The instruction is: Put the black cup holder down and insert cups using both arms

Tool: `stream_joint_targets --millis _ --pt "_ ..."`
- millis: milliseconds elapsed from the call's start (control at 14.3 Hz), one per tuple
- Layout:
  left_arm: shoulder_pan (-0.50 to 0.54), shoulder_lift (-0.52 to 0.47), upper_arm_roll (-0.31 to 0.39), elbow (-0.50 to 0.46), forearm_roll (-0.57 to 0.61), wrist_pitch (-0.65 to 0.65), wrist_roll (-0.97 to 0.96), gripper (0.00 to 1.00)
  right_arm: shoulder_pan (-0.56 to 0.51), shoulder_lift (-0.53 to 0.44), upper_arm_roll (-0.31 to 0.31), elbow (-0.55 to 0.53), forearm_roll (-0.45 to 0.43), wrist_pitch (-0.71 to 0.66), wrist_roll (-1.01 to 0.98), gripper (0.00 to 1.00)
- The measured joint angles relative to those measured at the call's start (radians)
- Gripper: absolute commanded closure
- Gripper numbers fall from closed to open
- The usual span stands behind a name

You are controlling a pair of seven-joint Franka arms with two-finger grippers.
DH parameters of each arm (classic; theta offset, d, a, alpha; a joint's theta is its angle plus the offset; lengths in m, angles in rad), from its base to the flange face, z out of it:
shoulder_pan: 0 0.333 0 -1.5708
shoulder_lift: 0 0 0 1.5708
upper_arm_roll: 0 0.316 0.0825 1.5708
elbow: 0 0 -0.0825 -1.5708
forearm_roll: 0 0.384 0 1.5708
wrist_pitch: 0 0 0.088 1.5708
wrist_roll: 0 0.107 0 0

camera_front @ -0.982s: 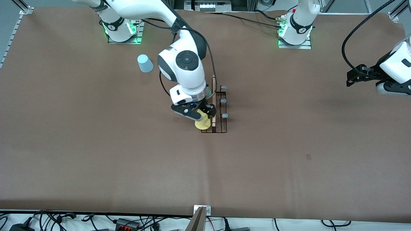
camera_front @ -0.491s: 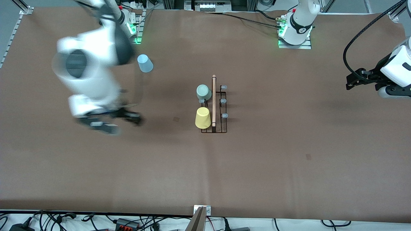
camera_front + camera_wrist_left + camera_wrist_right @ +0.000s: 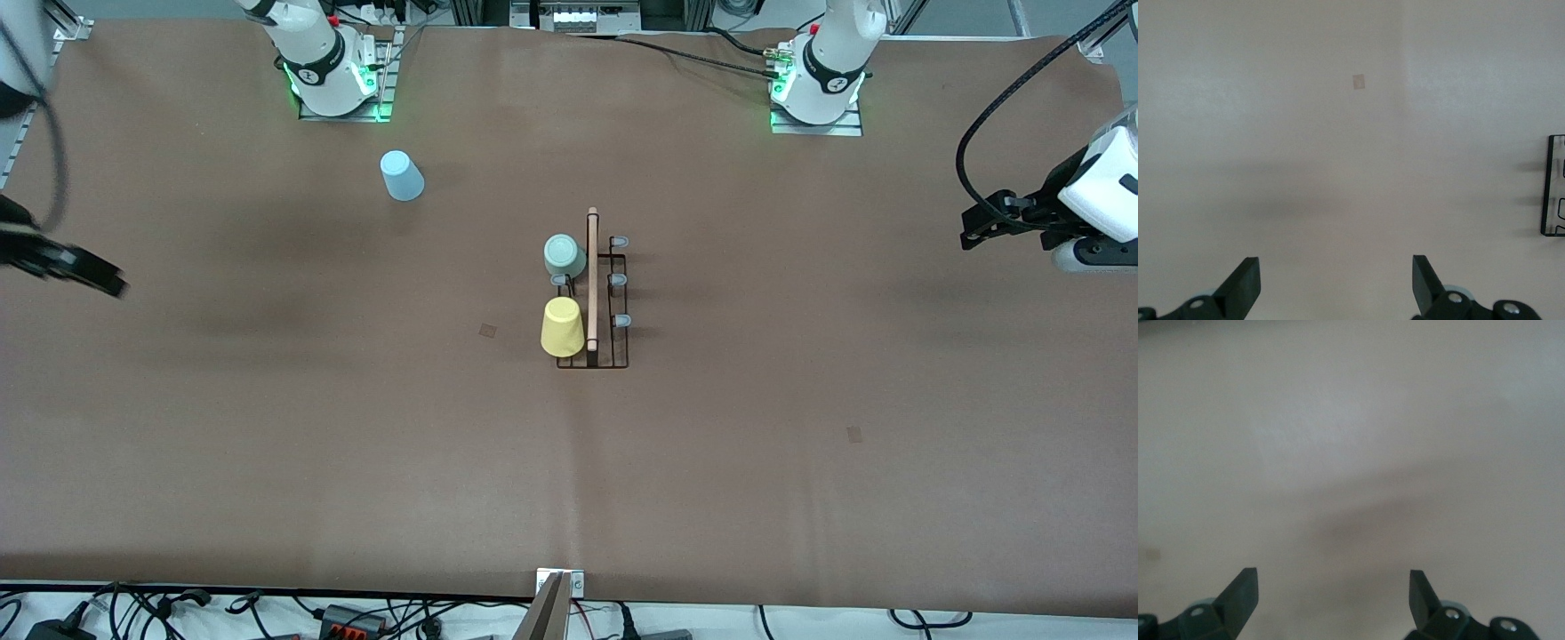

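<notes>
The black cup holder (image 3: 592, 284) stands mid-table, with a wooden rod on top. A mint green cup (image 3: 564, 256) and a yellow cup (image 3: 562, 326) sit upside down on its pegs, on the side toward the right arm's end. A light blue cup (image 3: 402, 175) rests on the table near the right arm's base. My right gripper (image 3: 84, 269) is open and empty over its own end of the table, its fingers (image 3: 1241, 595) wide apart. My left gripper (image 3: 971, 224) waits open over the left arm's end. The holder's edge (image 3: 1555, 187) shows in the left wrist view.
Three bare grey-tipped pegs (image 3: 617, 280) stick out on the holder's side toward the left arm. Cables and power strips (image 3: 338, 615) lie along the table's near edge. A black cable (image 3: 978, 116) loops above the left gripper.
The right gripper let go of the yellow cup on its peg and swung fast away to the right arm's end of the table. The left arm barely shifted.
</notes>
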Motion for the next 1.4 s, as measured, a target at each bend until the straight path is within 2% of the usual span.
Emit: stream_joint_targets --millis 280,1122,1402 --pt "0.0 0.0 0.0 0.0 0.0 0.0 0.0 0.0 0.001 -0.072 0.023 -0.036 0.051 -0.075 -0.004 0.0" --pt "-0.009 -0.008 -0.014 0.018 -0.001 0.0 0.029 0.0 -0.005 -0.062 0.021 -0.059 0.068 -0.06 -0.017 0.0" --pt "-0.009 -0.015 -0.014 0.019 -0.004 -0.001 0.046 0.0 -0.005 -0.048 0.021 -0.051 0.041 -0.048 -0.078 0.0"
